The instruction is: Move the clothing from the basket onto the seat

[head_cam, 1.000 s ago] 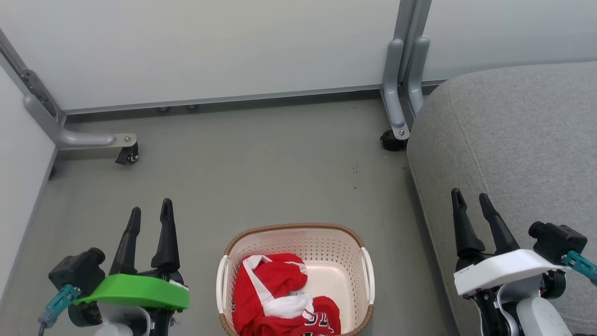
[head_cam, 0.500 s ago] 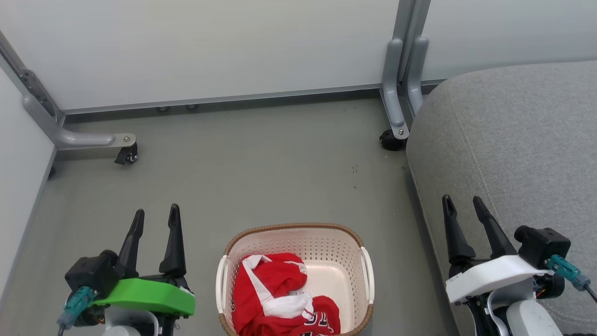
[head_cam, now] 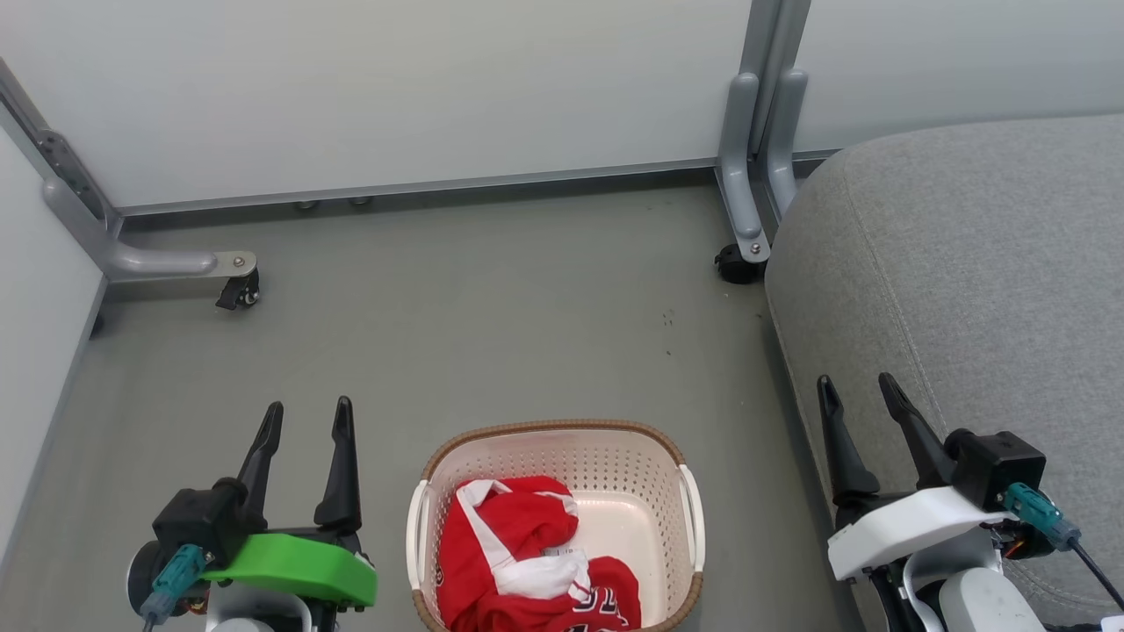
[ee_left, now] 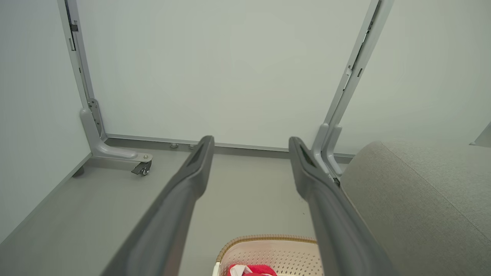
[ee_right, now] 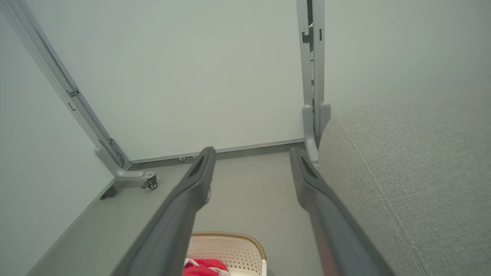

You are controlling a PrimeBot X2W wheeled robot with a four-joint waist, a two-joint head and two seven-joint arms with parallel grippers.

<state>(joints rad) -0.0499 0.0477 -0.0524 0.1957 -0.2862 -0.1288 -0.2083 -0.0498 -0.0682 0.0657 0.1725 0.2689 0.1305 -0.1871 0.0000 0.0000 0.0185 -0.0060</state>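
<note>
A wheeled, two-armed robot is facing a small cream basket (head_cam: 553,427) that is sitting on the grey floor (head_cam: 483,307) between its arms. The red clothing (head_cam: 518,544) is lying bunched inside the basket, crowding its left and near part. White trim and a white tag are showing, and black-and-white lettering is peeking out at the near edge. The basket's perforated far wall and the right part of its bottom are showing bare.

The left pincer (head_cam: 309,404) is hovering above the floor just left of the basket, its two dark fingers spread apart and gripping nothing. The right pincer (head_cam: 853,379) is hanging to the right of the basket, over the near edge of the large grey seat (head_cam: 966,263), its fingers likewise parted and empty. The seat is standing to the right of the basket, apart from it.

Beyond, pale panels (head_cam: 395,88) are closing off the space. They are meeting at a grey metal post (head_cam: 760,132), whose foot is carrying a black caster (head_cam: 736,262) just beside the seat's far corner.

In both wrist views the open fingers are framing the floor, with the basket's brown rim and a scrap of red showing low between them.
</note>
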